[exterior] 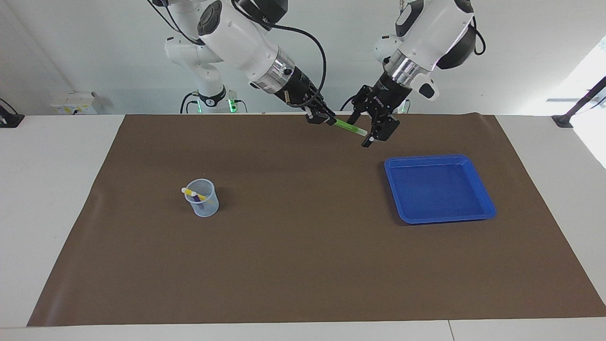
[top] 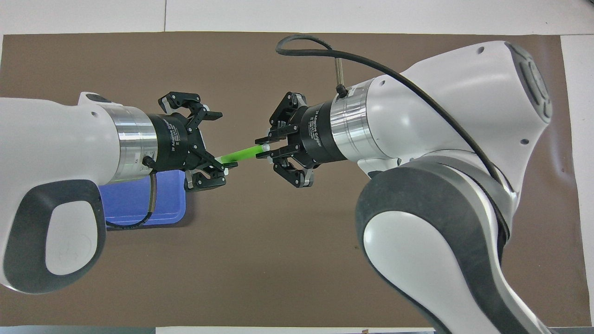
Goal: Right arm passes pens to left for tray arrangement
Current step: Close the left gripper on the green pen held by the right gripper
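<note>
My right gripper [exterior: 325,118] [top: 262,147] is shut on one end of the green pen [exterior: 349,127] [top: 241,154] and holds it level in the air over the mat, beside the tray. My left gripper [exterior: 376,135] [top: 217,147] faces it, open, its fingers on either side of the pen's free end. The blue tray [exterior: 438,187] [top: 139,204] lies empty toward the left arm's end of the table. The yellow pen [exterior: 193,192] and the purple pen [exterior: 200,201] stand in a pale-blue cup [exterior: 202,199].
A brown mat [exterior: 303,265] covers most of the white table. The cup stands toward the right arm's end. In the overhead view the right arm's bulk hides that part of the mat, and the left arm covers much of the tray.
</note>
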You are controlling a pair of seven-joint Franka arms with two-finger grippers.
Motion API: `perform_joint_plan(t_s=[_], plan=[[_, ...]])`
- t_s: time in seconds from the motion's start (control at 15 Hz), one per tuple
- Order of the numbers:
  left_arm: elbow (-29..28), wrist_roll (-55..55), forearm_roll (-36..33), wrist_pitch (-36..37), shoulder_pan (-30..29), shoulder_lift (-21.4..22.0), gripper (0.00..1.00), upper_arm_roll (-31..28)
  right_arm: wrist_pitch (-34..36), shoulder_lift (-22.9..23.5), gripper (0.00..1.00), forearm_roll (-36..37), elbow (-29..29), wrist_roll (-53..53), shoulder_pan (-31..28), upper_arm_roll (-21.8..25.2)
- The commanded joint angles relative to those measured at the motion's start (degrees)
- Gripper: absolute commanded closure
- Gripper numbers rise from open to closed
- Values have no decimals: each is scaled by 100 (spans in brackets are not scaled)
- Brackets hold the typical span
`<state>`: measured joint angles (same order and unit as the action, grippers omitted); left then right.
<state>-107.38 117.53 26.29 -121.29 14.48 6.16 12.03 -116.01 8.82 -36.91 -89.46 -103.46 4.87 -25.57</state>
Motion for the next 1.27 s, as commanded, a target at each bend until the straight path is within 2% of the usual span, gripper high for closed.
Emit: perform_joint_plan(t_s=[0.0,0.13,0.27,0.8,0.94,1.07,1.14,1.2], plan=[[-108,-134,158,-88,46,78,22,-43,-88,-3,100,-88,-1,-148,-48,-79],[-73,-134,158,-53,46,69,30,-43,-88,-3,100,-88,-1,-148,-48,-79],[-46,-134,158,8,46,78,31,-43,-97,-3,100,-80,-1,-148,-48,-79],[-11,-134,158,193,37,148,46,-52,-106,6,100,-36,-1,-139,-48,-79],[-20,-134,149,184,46,148,56,-61,-106,6,100,-27,-1,-130,-48,-79],[-20,-143,149,184,46,157,79,-61,-106,6,100,-27,-1,-130,-48,-79],[-20,-143,149,184,55,157,99,-52,-106,6,100,-18,-1,-122,-48,-79],[-28,-169,149,176,55,157,100,-52,-106,6,100,-18,-1,-122,-48,-79]])
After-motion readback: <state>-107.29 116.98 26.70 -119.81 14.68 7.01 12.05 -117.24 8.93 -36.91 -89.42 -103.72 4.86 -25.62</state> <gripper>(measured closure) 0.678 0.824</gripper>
